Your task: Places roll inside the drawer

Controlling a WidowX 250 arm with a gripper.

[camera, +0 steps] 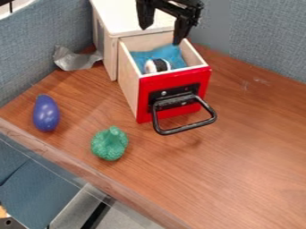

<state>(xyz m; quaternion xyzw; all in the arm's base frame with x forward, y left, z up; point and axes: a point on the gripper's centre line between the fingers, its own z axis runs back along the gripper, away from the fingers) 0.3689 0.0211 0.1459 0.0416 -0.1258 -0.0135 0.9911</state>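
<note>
A roll [158, 65] lay inside the red-fronted drawer [144, 96] — below and forward of the gripper [160, 36], which hung, wide open and empty, over the drawer's rear.

Obs. in view: blue cloth [172, 53] just below gripper [161, 35]; silver foil [74, 61] lower L of same; purple eggplant [46, 113] further down, L; green veg. [109, 144] well below, slightly L.
</note>
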